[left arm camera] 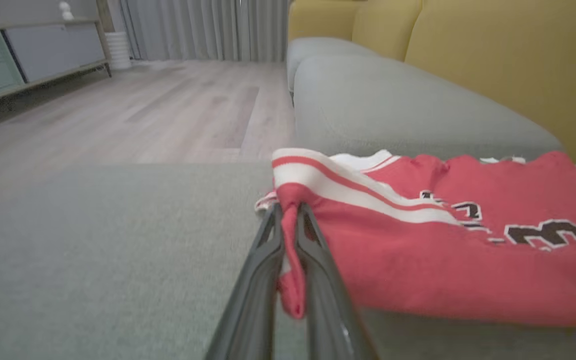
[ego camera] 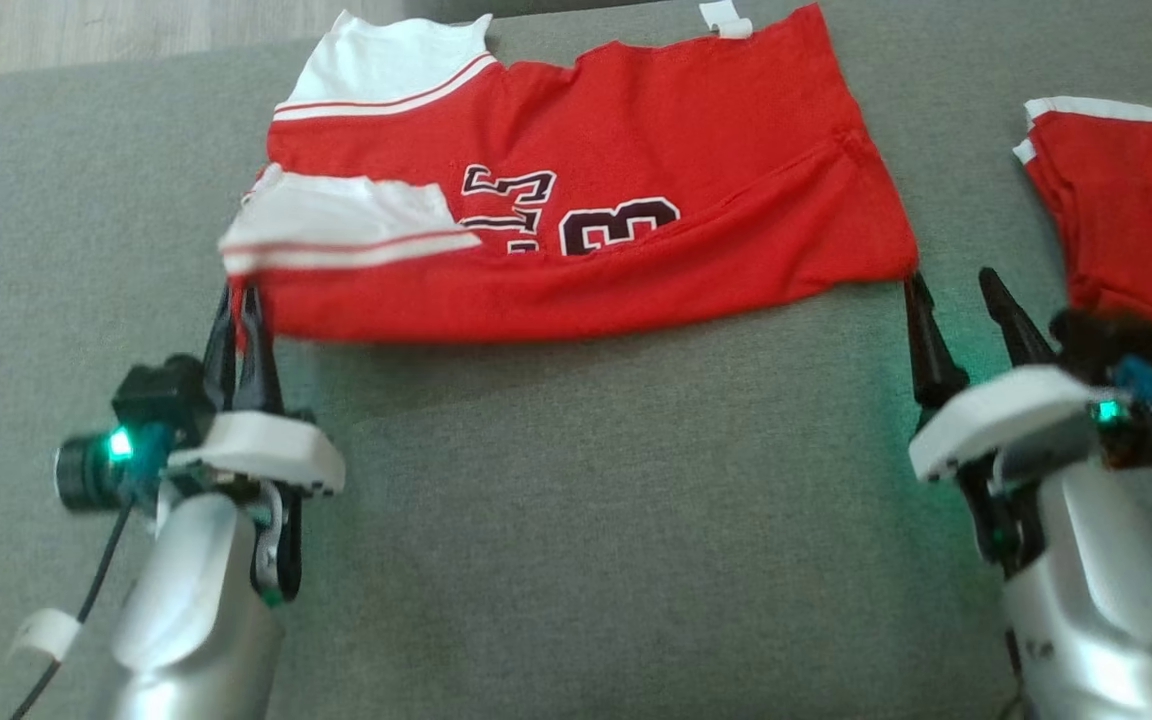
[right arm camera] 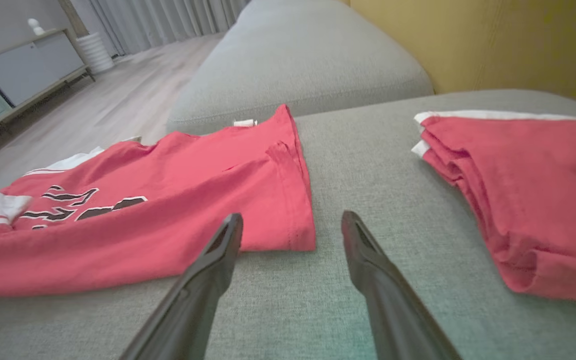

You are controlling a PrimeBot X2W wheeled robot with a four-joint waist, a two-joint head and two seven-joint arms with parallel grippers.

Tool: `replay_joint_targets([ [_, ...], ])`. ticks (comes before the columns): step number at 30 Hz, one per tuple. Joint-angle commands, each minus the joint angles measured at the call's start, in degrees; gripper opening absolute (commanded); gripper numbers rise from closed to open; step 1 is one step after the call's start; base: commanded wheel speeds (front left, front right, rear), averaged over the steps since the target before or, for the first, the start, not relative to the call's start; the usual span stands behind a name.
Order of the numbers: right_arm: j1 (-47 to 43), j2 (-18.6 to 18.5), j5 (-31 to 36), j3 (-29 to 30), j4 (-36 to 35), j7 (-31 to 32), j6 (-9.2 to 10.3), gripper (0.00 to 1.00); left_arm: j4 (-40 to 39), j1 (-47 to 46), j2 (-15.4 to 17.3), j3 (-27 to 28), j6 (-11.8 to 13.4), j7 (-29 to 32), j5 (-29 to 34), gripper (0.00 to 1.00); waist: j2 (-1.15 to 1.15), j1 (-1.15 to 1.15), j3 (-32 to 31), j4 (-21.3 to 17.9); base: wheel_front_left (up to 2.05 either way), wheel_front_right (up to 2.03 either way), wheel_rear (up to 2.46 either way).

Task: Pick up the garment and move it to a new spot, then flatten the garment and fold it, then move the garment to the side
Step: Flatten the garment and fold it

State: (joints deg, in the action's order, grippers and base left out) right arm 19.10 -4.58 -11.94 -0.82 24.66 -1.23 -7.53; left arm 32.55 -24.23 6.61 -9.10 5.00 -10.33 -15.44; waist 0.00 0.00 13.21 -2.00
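Pinching a corner of the jersey (ego camera: 586,200), the left hand (ego camera: 239,300) holds cloth; the right hand (ego camera: 948,278) stands wide

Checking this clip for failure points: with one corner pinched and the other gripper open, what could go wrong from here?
The left gripper pinches only a small bunch of the jersey corner, so it may slip on lifting. The right gripper is open at the other near corner, so a one-sided lift would likely skew the fold. It might also snag the folded garment nearby.

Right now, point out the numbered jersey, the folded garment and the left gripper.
numbered jersey (ego camera: 736,130), head view, red body
folded garment (ego camera: 1136,210), head view, top layer
left gripper (left arm camera: 289,210), left wrist view, between its fingers
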Motion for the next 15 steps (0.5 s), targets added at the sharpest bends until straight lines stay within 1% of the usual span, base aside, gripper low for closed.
replay_joint_targets([
  [1, 3.99, 0.65, -0.13, -0.25, -0.06, 1.69, 0.04, 1.00, -2.82, -2.69, 1.81, 1.27, -0.38, -1.34, 0.76, 0.00, 0.00, 0.00, 0.26, 0.28, 0.00, 0.00, 0.00],
  [3, 6.62, 1.11, -0.86, 1.42, 3.20, 4.14, 0.04, 1.00, -4.21, -3.00, 1.77, 0.70, -0.66, -2.16, 1.17, 0.00, 0.00, 0.00, 0.55, 0.65, 0.00, 0.00, 0.00],
  [4, 9.47, 1.44, -1.97, 3.14, 6.92, 6.59, 0.04, 1.00, -5.12, -3.21, 1.62, -0.04, -1.02, -2.57, 1.54, 0.00, 0.00, 0.00, 0.95, 1.14, 0.00, 0.00, 0.00],
  [8, 14.91, 1.65, -2.54, 6.57, 15.38, 10.08, 0.04, 1.00, -6.06, -3.61, 0.81, -1.46, -1.34, -2.86, 1.90, 0.00, 0.00, 0.00, 1.69, 2.49, 0.00, 0.00, 0.00],
  [11, 18.23, 1.67, -1.77, 7.17, 21.31, 11.12, 0.04, 1.00, -6.08, -4.02, 0.28, -2.51, -1.64, -2.98, 2.08, 0.00, 0.00, 0.00, 2.05, 3.62, 0.00, 0.00, 0.00],
  [15, 21.14, 1.68, -0.38, 6.19, 27.41, 11.24, 0.04, 1.00, -5.30, -4.25, 0.01, -3.44, -1.90, -3.10, 2.22, 0.00, 0.00, 0.00, 2.03, 4.46, 0.00, 0.00, 0.00],
])
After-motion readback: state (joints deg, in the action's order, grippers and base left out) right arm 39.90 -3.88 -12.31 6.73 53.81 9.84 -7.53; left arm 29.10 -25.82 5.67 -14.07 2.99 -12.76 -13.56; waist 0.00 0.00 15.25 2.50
